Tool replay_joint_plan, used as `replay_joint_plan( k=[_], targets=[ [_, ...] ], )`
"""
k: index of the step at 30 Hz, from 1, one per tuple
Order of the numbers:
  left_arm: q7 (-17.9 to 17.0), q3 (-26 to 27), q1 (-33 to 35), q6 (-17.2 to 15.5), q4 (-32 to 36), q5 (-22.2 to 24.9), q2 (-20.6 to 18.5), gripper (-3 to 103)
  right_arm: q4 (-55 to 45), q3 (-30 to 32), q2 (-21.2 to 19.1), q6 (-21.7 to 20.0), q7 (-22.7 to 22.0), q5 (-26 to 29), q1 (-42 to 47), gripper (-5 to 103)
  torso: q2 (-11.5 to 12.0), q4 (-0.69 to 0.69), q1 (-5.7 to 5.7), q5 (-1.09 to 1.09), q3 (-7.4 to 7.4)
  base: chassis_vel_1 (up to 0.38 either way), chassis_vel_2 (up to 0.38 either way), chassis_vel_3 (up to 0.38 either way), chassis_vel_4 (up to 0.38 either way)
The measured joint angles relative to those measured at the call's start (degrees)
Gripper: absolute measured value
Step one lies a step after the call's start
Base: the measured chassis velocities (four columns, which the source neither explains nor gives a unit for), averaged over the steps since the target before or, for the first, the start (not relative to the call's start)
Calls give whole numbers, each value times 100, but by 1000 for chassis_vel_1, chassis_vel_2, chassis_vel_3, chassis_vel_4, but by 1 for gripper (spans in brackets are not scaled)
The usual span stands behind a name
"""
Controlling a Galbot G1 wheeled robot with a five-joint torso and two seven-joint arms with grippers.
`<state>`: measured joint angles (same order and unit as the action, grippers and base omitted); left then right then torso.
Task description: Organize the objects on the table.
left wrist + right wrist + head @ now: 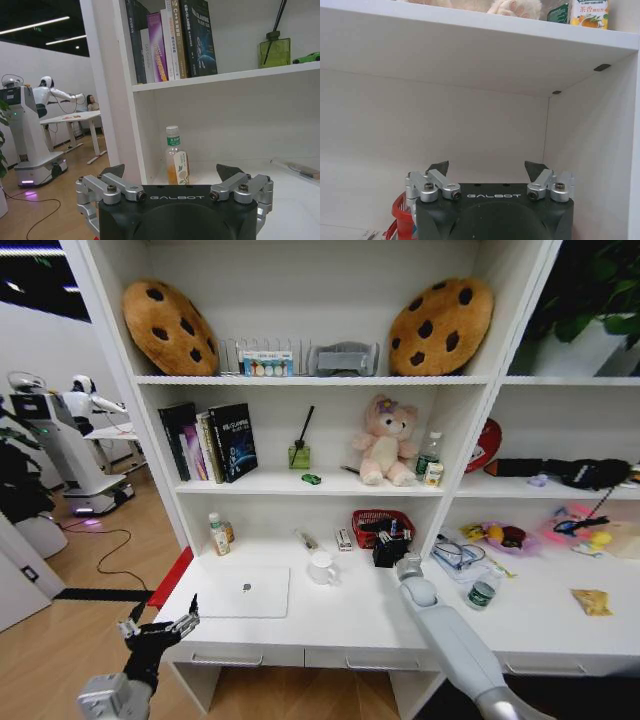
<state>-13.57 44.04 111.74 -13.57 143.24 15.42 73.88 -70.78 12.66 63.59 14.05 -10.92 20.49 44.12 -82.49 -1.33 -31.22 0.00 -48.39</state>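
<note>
Head view: silver laptop lying flat on the white desk at 7 o'clock, left gripper at 8 o'clock off the desk's corner, fingers spread; right gripper near centre beside the red mesh basket. Left wrist view: fingers parted, facing a juice bottle. Right wrist view: right gripper fingers apart, empty, under the shelf.

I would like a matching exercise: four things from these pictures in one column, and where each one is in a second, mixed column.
Things:
1. laptop
2. white mug
3. left end effector
4. right end effector

Places:
A. at the red basket
B. off the desk's left front corner
C. flat on the desk, left part
D. right of the laptop

Pairs: 1-C, 2-D, 3-B, 4-A
</note>
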Motion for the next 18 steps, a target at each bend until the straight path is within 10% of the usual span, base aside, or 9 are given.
replay_joint_plan(
  k=[12, 18],
  targets=[
    [0, 0, 0, 0, 0, 0, 0, 100, -1608, 580, -593, -612, 321, 816, 995, 100, 0, -1, 0, 0, 0, 0, 0, 0, 0],
    [0, 0, 0, 0, 0, 0, 0, 100, -3696, 1467, -1039, -2158, -89, 1691, 2611, 100, -1, 0, 0, 0, 1, 0, 0, 0, 0]
  ],
)
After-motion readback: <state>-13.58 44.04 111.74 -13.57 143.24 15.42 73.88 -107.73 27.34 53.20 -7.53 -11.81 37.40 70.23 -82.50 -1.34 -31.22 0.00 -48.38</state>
